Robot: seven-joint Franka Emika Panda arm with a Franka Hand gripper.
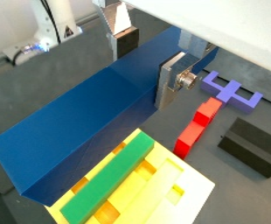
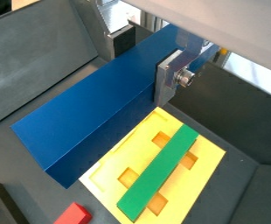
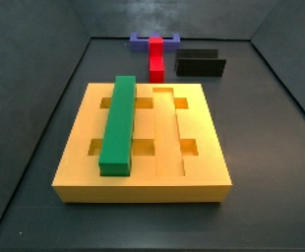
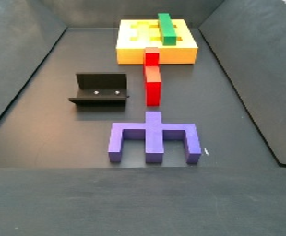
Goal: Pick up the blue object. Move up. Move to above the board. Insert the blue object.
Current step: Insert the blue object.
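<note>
My gripper is shut on the blue object, a long dark-blue bar, with a silver finger on each long side. Both wrist views show this grip; it also appears in the wrist view with the bar. The bar is held in the air. The yellow board lies below, beside the bar's far end, and it shows in a wrist view too. Both side views show the board. Neither side view shows the gripper or the blue object.
A green bar lies in the board's left groove. A red bar, a purple bracket-shaped block and the black fixture stand on the floor beyond the board. Dark walls enclose the floor.
</note>
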